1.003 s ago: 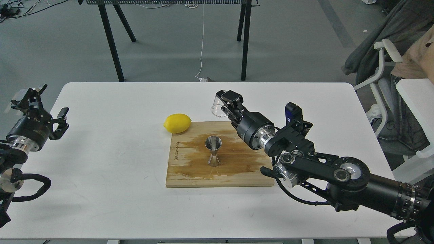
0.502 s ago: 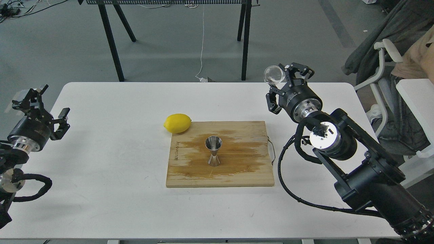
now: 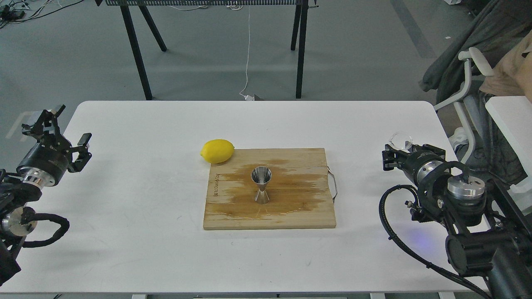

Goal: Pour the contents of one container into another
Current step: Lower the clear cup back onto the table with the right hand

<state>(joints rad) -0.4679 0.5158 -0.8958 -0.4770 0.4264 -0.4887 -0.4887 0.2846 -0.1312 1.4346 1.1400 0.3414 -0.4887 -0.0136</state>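
The steel jigger [image 3: 261,185] stands upright in the middle of the wooden cutting board [image 3: 309,218], whose surface shows a wide wet stain. The small clear cup [image 3: 400,140] is at the far tip of my right gripper [image 3: 405,148], low over the table's right side and well to the right of the board. The gripper's fingers sit close around the cup and appear shut on it. I cannot tell whether the cup rests on the table. My left gripper [image 3: 62,129] hangs open and holds nothing by the table's left edge.
A yellow lemon [image 3: 217,150] lies touching the board's far left corner. A thin metal handle [image 3: 332,185] sticks out of the board's right side. A chair [image 3: 469,83] with clothes stands past the table's right edge.
My right arm swung the cup away from above the board, first up to the far right, then down to the table's right side. The left gripper shifted slightly.
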